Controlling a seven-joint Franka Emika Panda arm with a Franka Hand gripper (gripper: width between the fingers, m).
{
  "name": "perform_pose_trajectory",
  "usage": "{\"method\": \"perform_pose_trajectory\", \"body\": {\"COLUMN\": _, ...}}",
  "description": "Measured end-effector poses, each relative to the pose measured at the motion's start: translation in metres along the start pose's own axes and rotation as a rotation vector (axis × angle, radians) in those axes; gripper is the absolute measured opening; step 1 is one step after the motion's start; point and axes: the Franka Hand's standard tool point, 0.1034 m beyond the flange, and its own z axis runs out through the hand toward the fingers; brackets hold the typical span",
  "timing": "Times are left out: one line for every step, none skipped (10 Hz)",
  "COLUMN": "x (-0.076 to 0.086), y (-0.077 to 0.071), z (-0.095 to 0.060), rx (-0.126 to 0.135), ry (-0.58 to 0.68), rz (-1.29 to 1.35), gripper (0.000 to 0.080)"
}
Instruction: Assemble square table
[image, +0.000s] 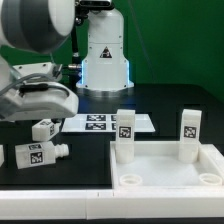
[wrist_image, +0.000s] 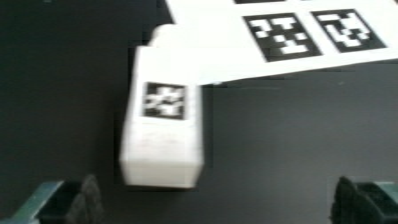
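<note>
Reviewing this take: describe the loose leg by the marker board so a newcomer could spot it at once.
From the square tabletop at the exterior view's right, go toward its left to the marker board. The leg lies on its side at that board's corner, under the open fingers. The other loose leg lies clear of the board; two upright legs stand in the tabletop.

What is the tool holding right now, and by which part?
Nothing. The tool is open above a lying leg, not touching it.
</note>
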Motion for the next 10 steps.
{"method": "perform_pose_trajectory", "body": {"x": 0.0, "y": -0.001, "z": 0.0, "rx": -0.002, "ry": 0.0, "rz": -0.003, "gripper": 0.0649}}
{"method": "perform_pose_trajectory", "body": {"x": 0.0, "y": -0.002, "z": 0.0, "rx": -0.002, "ry": -0.001, "rz": -0.004, "gripper": 0.0649}}
{"method": "perform_pose_trajectory", "body": {"x": 0.0, "y": -0.002, "z": 0.001, "rx": -0.002, "ry": -0.001, "rz": -0.004, "gripper": 0.0649}}
{"method": "perform_pose_trajectory", "body": {"x": -0.001, "y": 0.0, "z": 0.004, "rx": 0.006, "ry": -0.015, "rz": 0.027, "gripper": 0.0649}}
{"method": "perform_pose_trajectory", "body": {"x": -0.006, "y": 0.009, "z": 0.016, "rx": 0.021, "ry": -0.086, "rz": 0.119, "gripper": 0.0649}}
{"method": "perform_pose_trajectory", "body": {"x": -0.01, "y": 0.011, "z": 0.022, "rx": 0.027, "ry": -0.148, "rz": 0.165, "gripper": 0.0649}}
{"method": "perform_pose_trajectory", "body": {"x": -0.013, "y": 0.012, "z": 0.029, "rx": 0.031, "ry": -0.204, "rz": 0.191, "gripper": 0.0649}}
{"method": "perform_pose_trajectory", "body": {"x": -0.009, "y": 0.012, "z": 0.029, "rx": 0.027, "ry": -0.196, "rz": 0.181, "gripper": 0.0649}}
{"method": "perform_pose_trajectory", "body": {"x": -0.009, "y": 0.011, "z": 0.029, "rx": 0.026, "ry": -0.196, "rz": 0.181, "gripper": 0.0649}}
{"method": "perform_pose_trajectory", "body": {"x": -0.009, "y": 0.011, "z": 0.029, "rx": 0.026, "ry": -0.198, "rz": 0.181, "gripper": 0.0649}}
